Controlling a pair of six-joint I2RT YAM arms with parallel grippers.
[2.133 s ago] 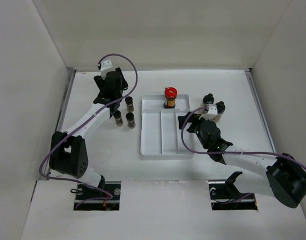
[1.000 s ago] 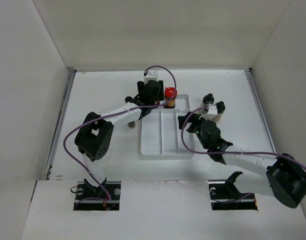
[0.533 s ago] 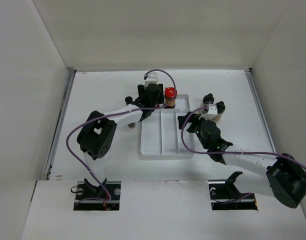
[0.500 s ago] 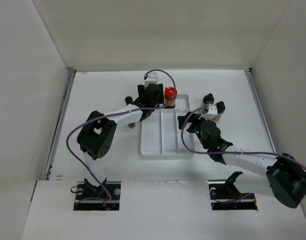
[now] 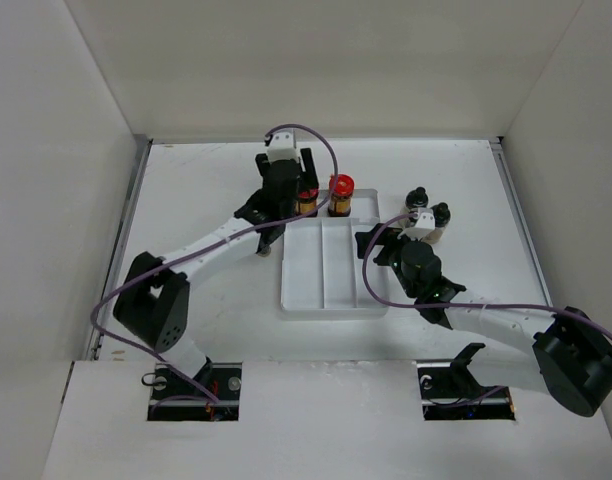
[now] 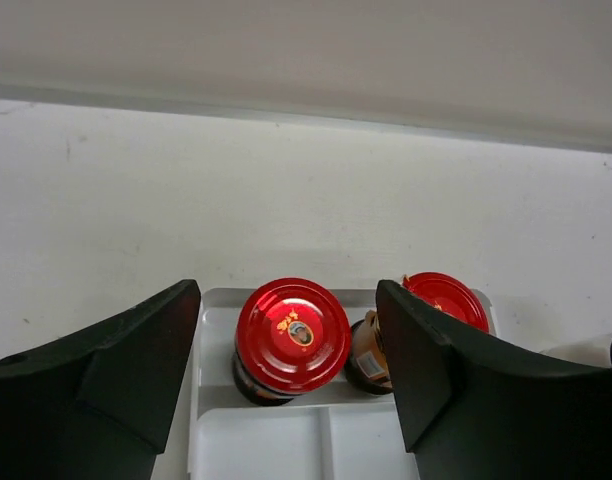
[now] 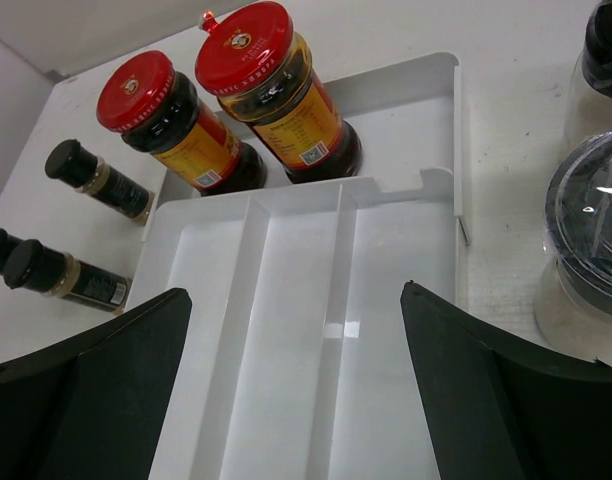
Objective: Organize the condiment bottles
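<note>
Hovering over the far end of the white divided tray (image 5: 304, 275), the left gripper (image 6: 286, 290) had its jaws partly apart, with one finger on each side of a red-lidded amber jar (image 6: 293, 327). A narrow gap showed between each finger and the lid, so the gripper gripped nothing. This jar stood upright in the far compartment of the tray, and a second red-lidded jar (image 6: 446, 298) stood just beside it on the right in the same compartment, partly hidden behind the right finger in the left wrist view. The right gripper (image 7: 294, 292) was wide open above the long compartments of the tray and had nothing between its fingers. On the table (image 5: 186, 190), to the left of the tray, three small dark bottles (image 7: 96, 175) with black caps were seen from the right wrist; in the top view the left arm covered most of them. To the right of the tray, outside it, two beige-filled jars (image 7: 586, 250) with black caps stood near each other on the table, close to the right wrist
</note>
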